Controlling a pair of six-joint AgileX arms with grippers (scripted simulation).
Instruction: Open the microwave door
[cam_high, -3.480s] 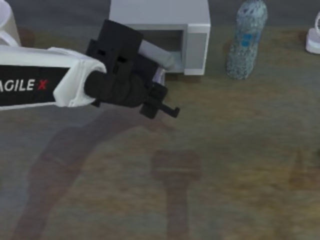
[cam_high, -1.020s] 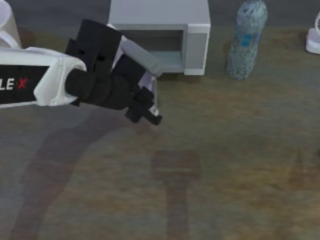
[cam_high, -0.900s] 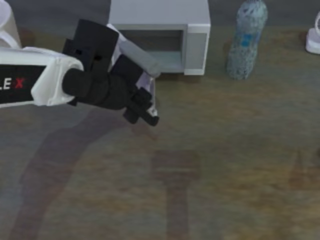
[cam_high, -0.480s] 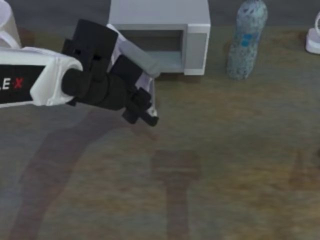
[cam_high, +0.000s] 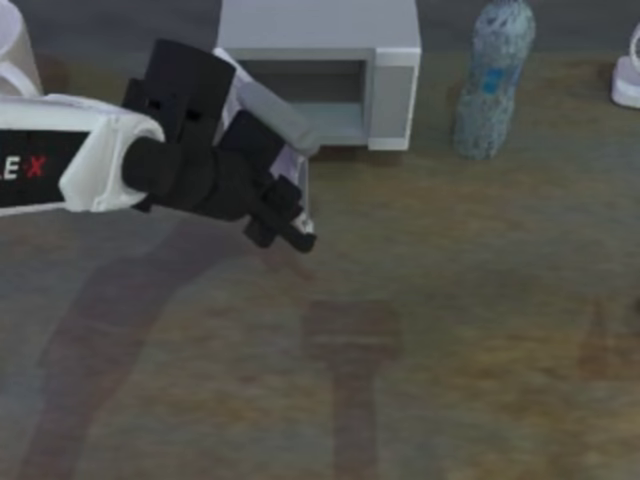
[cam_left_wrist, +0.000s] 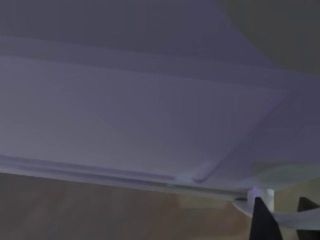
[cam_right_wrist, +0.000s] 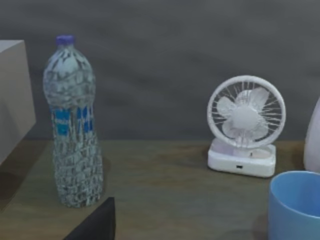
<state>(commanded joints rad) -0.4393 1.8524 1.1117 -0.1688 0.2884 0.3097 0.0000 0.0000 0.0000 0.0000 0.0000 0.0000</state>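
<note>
The left gripper (cam_high: 292, 222), at the microwave's (cam_high: 330, 60) 7 o'clock, is clamped on the swung-open door (cam_high: 275, 115).

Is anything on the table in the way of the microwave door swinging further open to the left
Nothing visible blocks it. The microwave door stands well open with the left gripper at its free edge. The water bottle stands on the microwave's other side.
</note>
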